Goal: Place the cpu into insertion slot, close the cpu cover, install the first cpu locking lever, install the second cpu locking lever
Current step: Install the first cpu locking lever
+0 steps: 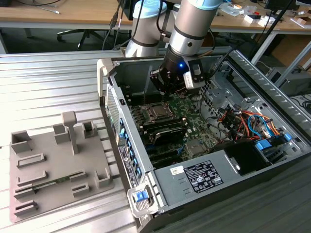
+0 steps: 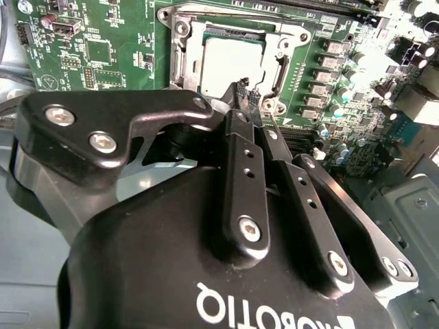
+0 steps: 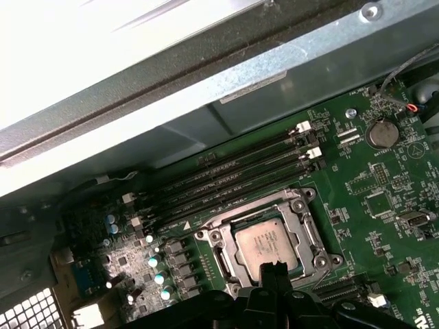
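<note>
Slippage is what I would worry about. The black two-fingered pincer point(image 2: 241, 92) hangs low inside the open grey computer case point(image 1: 127, 145). Its fingers are pressed together with nothing that I can see between them. The tips sit right at the rim of the socket point(image 1: 156, 112) on the green motherboard point(image 3: 384, 205). Whether they touch the metal I cannot tell. The small flat square cpu with the grey metal top point(image 3: 267, 243) lies in the socket's middle. The thin square silver metal cpu cover point(image 3: 257, 211) appears to lie flat around it, so the placing and closing look done. The locking levers I cannot make out for certain.

With the tips that near, a sideways slide off the rim could scratch the chip's top. It could also land on the row of small components point(image 3: 175, 250) just beside the socket. A push that comes down on one edge alone might tilt the frame and load the chip unevenly. If the chip is not fully seated, that would be hard on the contacts below. The long black memory slots point(image 3: 226, 178) run close by too. Well away from all this, a grey moulded parts tray point(image 1: 48, 165) rests on the ribbed metal worktop point(image 1: 48, 82), beside the case.
</note>
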Available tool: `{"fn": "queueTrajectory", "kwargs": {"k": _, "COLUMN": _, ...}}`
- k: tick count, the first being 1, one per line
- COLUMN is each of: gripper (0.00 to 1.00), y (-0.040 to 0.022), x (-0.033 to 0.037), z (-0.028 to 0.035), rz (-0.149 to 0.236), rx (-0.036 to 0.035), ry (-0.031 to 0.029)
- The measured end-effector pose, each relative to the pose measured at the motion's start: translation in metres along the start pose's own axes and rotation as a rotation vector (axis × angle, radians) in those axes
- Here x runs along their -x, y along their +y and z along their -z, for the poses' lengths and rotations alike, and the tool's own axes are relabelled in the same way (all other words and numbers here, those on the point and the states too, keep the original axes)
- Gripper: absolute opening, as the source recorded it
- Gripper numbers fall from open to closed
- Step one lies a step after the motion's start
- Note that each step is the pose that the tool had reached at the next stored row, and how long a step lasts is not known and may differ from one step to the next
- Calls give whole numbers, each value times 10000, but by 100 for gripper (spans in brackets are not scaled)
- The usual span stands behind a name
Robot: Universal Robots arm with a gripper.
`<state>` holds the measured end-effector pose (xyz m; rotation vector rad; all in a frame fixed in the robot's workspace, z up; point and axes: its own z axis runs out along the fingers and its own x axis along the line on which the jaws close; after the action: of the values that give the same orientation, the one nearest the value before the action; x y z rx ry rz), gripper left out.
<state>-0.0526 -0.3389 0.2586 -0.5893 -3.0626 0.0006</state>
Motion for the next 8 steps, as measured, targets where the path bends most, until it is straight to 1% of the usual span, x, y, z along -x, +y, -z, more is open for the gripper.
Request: {"fn": "queueTrajectory", "kwargs": {"k": 8, "gripper": 11, "y": 0, "x": 0, "z": 0, "rz": 144, "rx": -3, "ry": -1}}
